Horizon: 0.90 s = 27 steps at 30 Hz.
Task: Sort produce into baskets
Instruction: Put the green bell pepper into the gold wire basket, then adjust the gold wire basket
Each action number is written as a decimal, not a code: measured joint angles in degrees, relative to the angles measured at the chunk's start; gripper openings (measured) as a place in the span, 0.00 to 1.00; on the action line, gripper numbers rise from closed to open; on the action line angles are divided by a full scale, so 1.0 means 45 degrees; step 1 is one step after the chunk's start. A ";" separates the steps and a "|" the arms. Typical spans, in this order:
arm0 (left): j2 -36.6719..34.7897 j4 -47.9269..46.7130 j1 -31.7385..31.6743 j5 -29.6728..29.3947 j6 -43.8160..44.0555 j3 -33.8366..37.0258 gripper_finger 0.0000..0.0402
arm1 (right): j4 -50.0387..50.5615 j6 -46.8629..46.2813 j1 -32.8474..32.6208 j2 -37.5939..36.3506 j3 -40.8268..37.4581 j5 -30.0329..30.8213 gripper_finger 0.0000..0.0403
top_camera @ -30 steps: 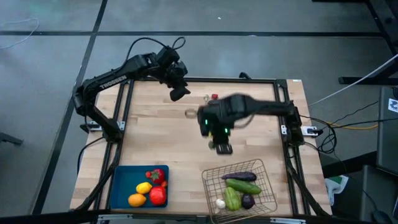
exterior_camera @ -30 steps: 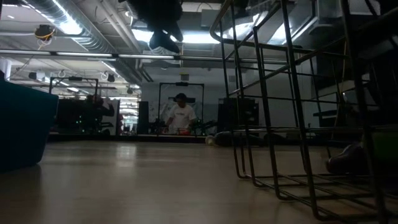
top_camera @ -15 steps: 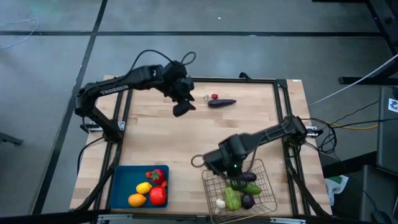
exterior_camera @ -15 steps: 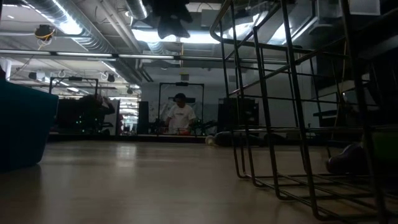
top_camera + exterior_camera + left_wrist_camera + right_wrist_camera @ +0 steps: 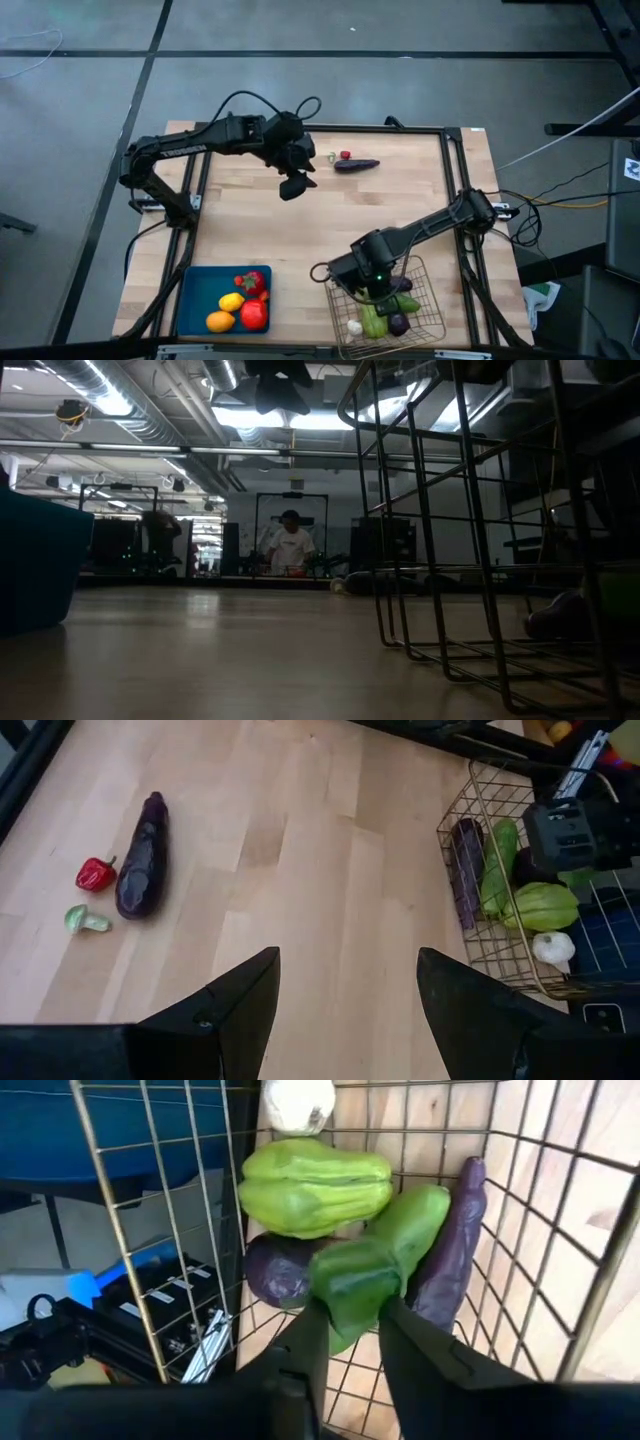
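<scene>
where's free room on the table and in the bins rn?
Bare wood spans the table between the left gripper and both bins. The blue tray has a free strip beside its fruit. Crowded: the wire basket, right gripper inside, and the back edge around the loose eggplant.

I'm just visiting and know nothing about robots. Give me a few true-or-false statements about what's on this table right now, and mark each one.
1. The right gripper is over the wire basket, its jaws closed on a green cucumber. True.
2. The blue tray holds the eggplants. False: it holds red, yellow and orange pieces.
3. A purple eggplant lies on the bare table beside a small red pepper. True.
4. The left gripper is carrying that eggplant. False: its jaws are open and empty, above the table.
5. White garlic sits in the wire basket. True.
</scene>
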<state>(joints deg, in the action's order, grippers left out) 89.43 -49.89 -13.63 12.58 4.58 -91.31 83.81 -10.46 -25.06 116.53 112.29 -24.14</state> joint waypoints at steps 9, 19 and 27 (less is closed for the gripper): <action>0.0000 -0.0004 0.0000 -0.0287 -0.0006 0.0000 0.58 | -0.0044 0.0088 -0.0010 -0.0004 0.0000 0.0345 0.47; 0.0000 -0.0009 0.0000 -0.0292 -0.0416 0.0000 0.58 | 0.0427 0.0712 0.0689 -0.0004 0.0000 0.0237 0.52; -0.0025 -0.0024 -0.0127 -0.0291 -0.0714 0.0000 0.58 | 0.1045 0.3026 0.2360 -0.0963 0.0019 0.3203 0.52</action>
<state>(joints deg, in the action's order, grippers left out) 89.32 -50.00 -14.20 11.27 1.37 -91.31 88.51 3.16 -14.44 112.19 112.38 -9.73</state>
